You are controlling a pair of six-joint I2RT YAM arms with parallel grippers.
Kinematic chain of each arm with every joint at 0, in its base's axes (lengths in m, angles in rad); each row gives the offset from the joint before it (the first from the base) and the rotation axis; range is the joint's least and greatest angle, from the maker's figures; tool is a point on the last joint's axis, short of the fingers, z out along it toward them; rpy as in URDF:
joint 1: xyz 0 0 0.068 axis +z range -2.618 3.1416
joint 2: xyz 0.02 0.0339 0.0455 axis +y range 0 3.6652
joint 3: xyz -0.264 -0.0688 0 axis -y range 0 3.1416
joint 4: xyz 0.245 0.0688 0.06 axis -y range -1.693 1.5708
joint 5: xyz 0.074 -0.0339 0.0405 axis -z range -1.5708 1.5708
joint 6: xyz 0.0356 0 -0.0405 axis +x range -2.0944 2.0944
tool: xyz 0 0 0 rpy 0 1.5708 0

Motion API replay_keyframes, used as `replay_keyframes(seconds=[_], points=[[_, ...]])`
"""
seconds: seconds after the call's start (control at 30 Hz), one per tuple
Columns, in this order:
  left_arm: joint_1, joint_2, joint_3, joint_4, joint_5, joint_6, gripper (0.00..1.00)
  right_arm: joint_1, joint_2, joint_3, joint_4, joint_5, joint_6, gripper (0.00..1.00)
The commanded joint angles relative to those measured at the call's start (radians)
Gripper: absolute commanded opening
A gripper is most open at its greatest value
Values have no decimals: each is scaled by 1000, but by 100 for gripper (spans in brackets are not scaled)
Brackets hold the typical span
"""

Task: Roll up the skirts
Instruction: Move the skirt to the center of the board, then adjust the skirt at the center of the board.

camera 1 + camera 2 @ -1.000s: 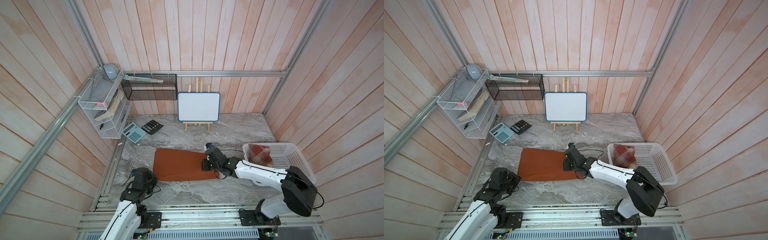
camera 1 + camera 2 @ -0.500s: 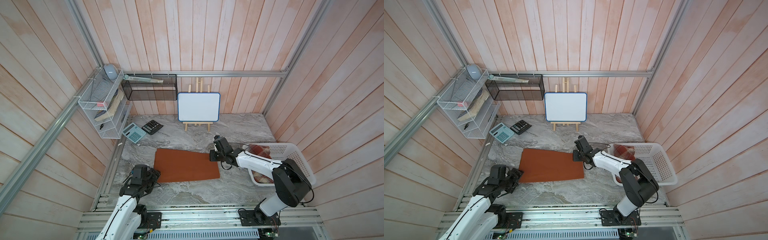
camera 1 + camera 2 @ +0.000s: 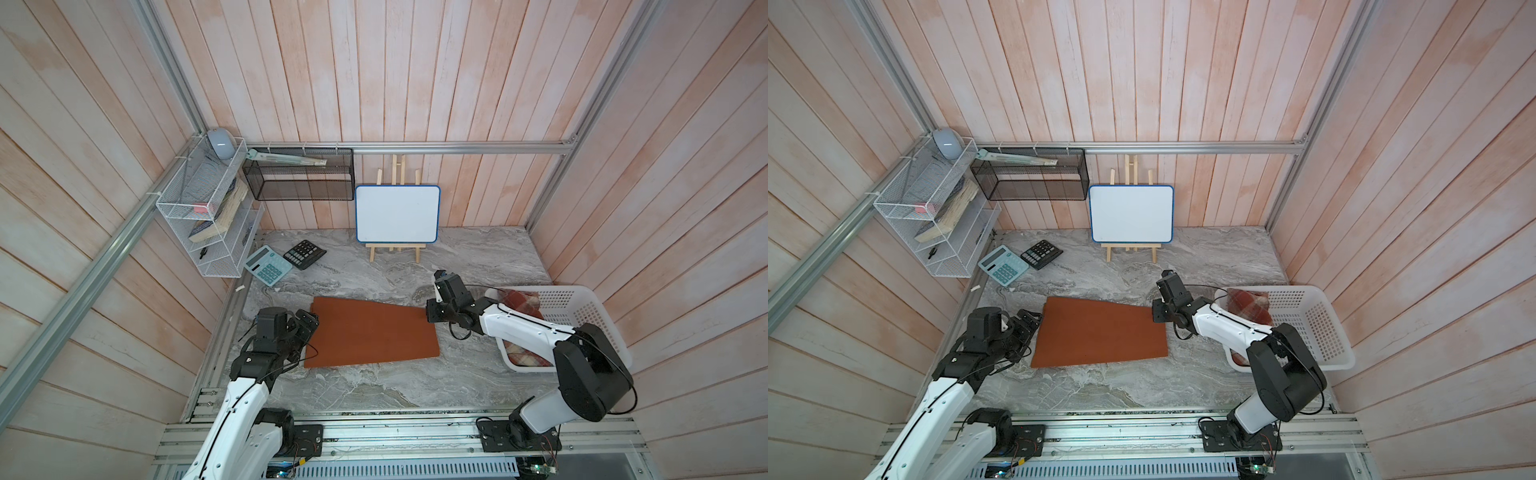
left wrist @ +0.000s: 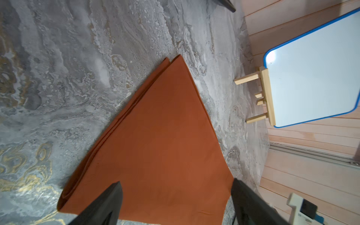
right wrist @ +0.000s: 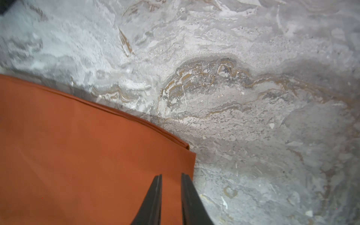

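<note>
Currently orange skirt [image 3: 370, 332] flat between left gripper [image 4: 176, 185], spread wide, and right gripper [image 5: 171, 175], closed, both empty.

Left arm [image 3: 245, 399] is reaching forward from its base, elbow raised, wrist dipping low. Left tool [image 3: 308, 325] is pointing toward the right arm, jaws spread wide in the left wrist view [image 4: 175, 188]. Right arm [image 3: 519, 328] is stretching across leftward, forearm near level. Right tool [image 5: 171, 176] is pointing down, jaws drawn together.

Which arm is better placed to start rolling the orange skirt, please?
Probably left: the left gripper is open at one end of the skirt, while the right gripper is shut over a corner.
</note>
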Motion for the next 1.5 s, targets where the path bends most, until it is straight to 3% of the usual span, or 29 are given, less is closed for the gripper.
replay_keyframes(seconds=[0.0,0.13,0.27,0.3,0.33,0.37,0.5,0.63,0.77,1.03,1.27,1.47], points=[[-2,54,5,183,88,-16,91,-2,-14,-27,-31,-31,-16,0],[-147,224,78,354,108,-20,79,-2,-24,-33,-18,-54,-26,0],[-320,356,54,544,136,-83,56,-5,31,-27,3,-84,-29,0],[-359,397,25,627,164,-107,41,-7,59,-21,13,-86,-27,0],[-392,436,-3,707,181,-131,18,-7,89,-11,19,-85,-29,0],[-415,469,-30,761,181,-159,2,-9,111,-5,25,-83,-31,0],[-454,605,-129,1020,180,-220,0,-34,189,3,70,-96,-27,0],[-443,682,-166,1057,137,-206,0,-35,223,-3,82,-127,-26,0],[-354,710,-223,1087,162,-209,0,-25,172,-27,70,-130,-10,0],[-150,693,-296,999,262,-77,0,-6,55,-82,22,-125,16,0],[-100,684,-269,924,299,-11,0,31,110,-180,70,-157,55,0],[-22,630,-247,820,314,63,0,124,6,-273,35,-142,147,0]])
